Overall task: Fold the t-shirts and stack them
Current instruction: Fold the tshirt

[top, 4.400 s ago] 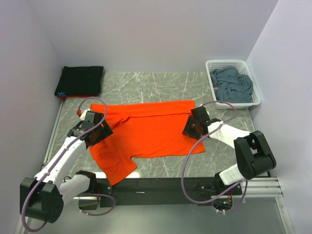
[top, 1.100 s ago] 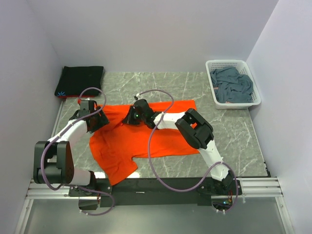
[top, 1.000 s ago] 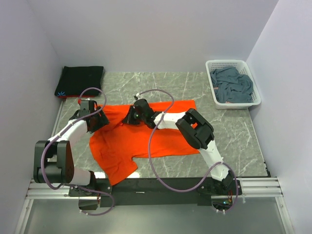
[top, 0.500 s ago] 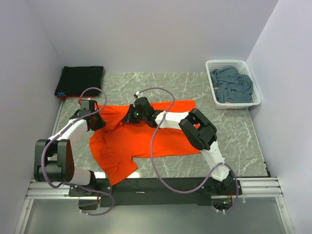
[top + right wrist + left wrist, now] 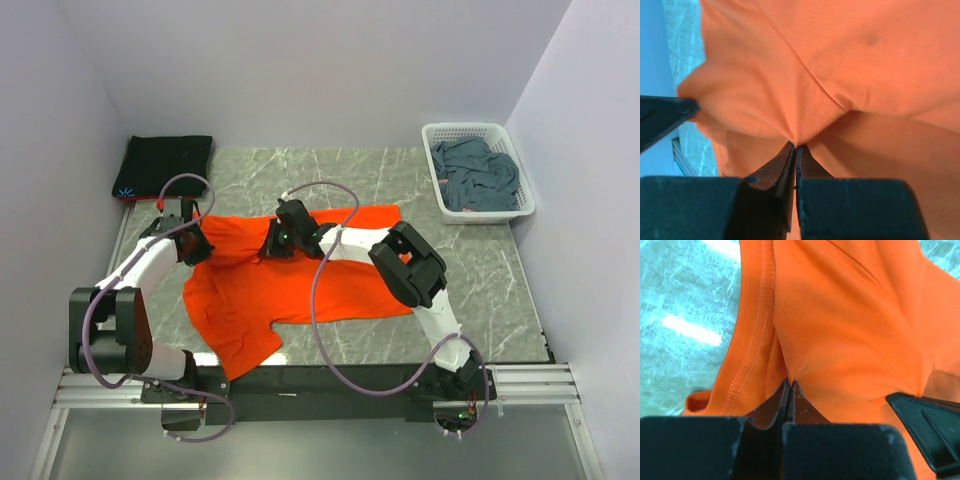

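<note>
- two grippers are clamped on one shirt: the orange t-shirt [image 5: 300,285] lies spread across the left and middle of the marble table [image 5: 480,270], its long side running left to right and one sleeve reaching the near edge by the rail.
- the left gripper [image 5: 197,247] sits at the shirt's far-left corner. in the left wrist view its fingertips [image 5: 771,407] are pressed together on a pinch of orange cloth, which rises from them in a peaked ridge. a double-stitched hem runs just to the left of that pinch.
- the right gripper [image 5: 270,246] reaches over the shirt's far edge, near the left gripper. in the right wrist view its fingertips [image 5: 775,170] are drawn together on a tuck of the same cloth, with creases fanning out from the pinch.
- between the two grippers the far edge of the shirt looks bunched and slightly lifted, though from above the gripper bodies hide the exact grip points.
- a black t-shirt [image 5: 165,165] lies folded in the far-left corner of the table, well apart from the orange one, with a small light-blue mark at its near-left corner.
- a blue-grey t-shirt [image 5: 478,175] sits crumpled inside the white lattice basket [image 5: 432,140] at the far right.
</note>
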Controlling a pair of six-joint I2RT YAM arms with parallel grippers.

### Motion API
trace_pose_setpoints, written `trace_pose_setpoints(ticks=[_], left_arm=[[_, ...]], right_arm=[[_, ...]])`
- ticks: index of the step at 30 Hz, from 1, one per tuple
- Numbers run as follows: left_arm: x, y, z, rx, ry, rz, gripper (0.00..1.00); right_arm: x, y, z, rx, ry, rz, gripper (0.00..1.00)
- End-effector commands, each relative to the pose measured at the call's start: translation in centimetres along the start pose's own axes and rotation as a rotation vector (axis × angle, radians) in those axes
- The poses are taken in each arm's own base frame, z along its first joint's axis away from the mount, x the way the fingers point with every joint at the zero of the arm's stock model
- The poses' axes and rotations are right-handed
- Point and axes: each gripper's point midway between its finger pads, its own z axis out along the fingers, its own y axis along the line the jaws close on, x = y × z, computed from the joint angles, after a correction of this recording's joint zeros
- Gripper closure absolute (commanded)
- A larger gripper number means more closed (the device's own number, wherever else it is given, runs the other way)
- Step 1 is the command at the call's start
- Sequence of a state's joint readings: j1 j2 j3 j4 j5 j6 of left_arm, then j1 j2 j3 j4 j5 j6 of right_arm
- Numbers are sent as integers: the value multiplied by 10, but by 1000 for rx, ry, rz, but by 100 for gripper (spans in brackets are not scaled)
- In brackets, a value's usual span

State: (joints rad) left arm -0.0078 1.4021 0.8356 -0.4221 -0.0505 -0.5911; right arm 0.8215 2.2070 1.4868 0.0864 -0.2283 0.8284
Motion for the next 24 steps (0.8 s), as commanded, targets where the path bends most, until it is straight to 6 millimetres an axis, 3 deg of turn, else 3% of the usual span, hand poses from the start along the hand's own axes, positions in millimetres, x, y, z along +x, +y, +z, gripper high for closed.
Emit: trace_pose_setpoints(ticks=[1,7,13,17,18,24], left_arm=[[-17,-8,-13,0,-21,-32,99],[-30,-16,-27,5,-23,-37,98],[-15,-6,-23,-30,22,-46,90],[2,2,-20,-38,42,-73,66],[2,4,-21,-43,33,-88,53],[2,8,-30,-25,-31,-105,21]], right_arm=[[-31,23,-25,-27,-71,-20,93],[-41,34,-40,-25,-84,-48,92],[-29,29,-39,-8,-20,-50,74],[-22,20,-39,7,-14,-43,62],[-22,18,-42,17,-18,-49,62],[-22,8,-54,52,-30,-89,60]])
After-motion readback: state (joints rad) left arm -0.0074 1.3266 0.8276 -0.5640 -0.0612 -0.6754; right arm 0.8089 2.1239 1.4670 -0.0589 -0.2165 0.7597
